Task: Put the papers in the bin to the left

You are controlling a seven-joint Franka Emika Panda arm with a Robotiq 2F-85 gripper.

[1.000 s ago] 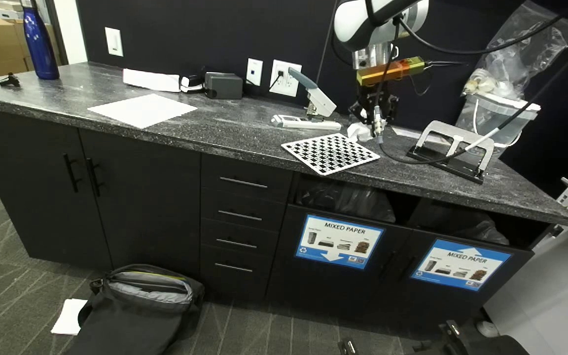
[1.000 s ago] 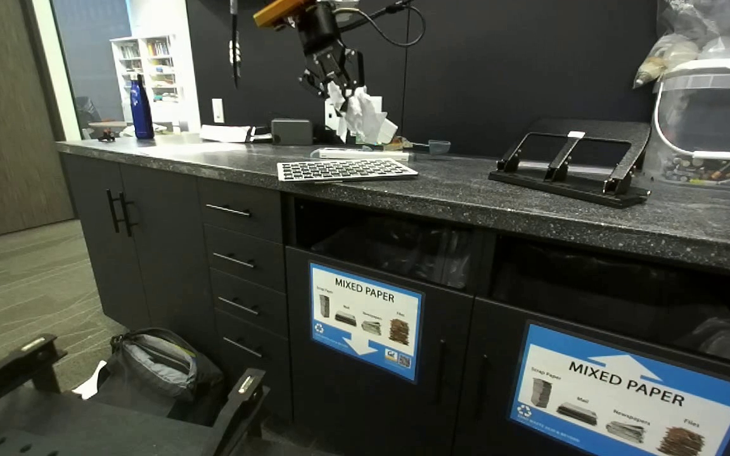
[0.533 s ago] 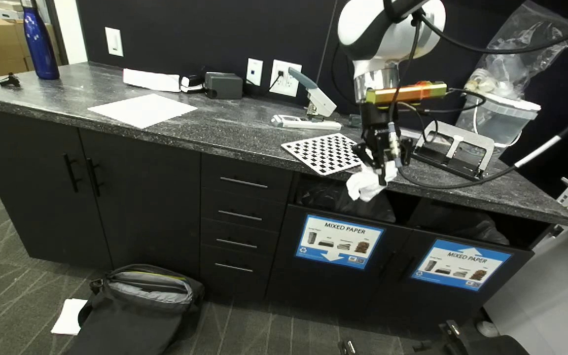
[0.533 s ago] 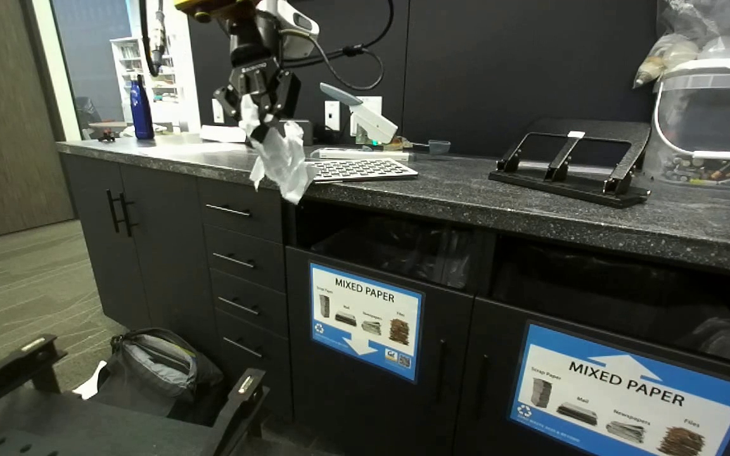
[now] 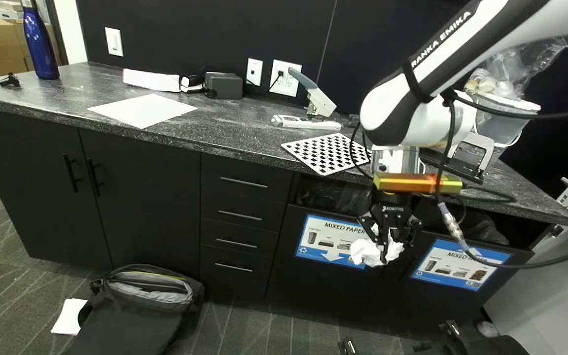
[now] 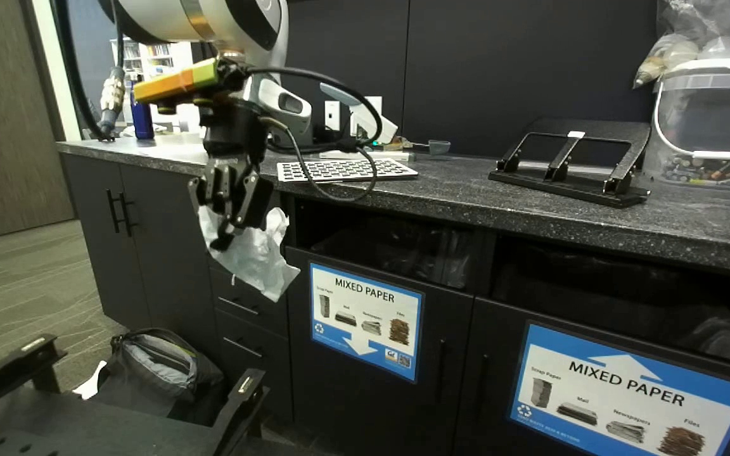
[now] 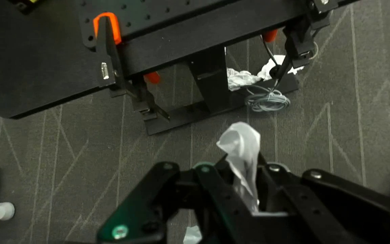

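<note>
In an exterior view the black two-fingered pincer [image 5: 384,251] is closed on a crumpled white paper wad [image 5: 365,252], held on the near side of the dark, cabinet-height left bin [image 5: 313,291] with a blue-and-white label [image 5: 331,239], outside its opening. This paper seems picked but not delivered: lowering it further and letting go is, by my judgement, left to do. A translucent plastic liner [image 5: 338,196] shows in that opening; whether any paper lies inside cannot be told. In an exterior view the wad hangs to the left of that label, apart from the bin; the matching dark right bin [image 6: 497,418] is lined too, contents hidden. At the far right of the speckled dark desk [image 6: 454,190], a clear plastic tub [image 6: 713,65] with a white handle holds small coloured items [image 6: 713,174]. In the wrist view crumpled white papers [image 7: 240,78] lie on the grey carpeted floor [image 7: 96,145] by the foot of a black metal stand [image 7: 198,42].
</note>
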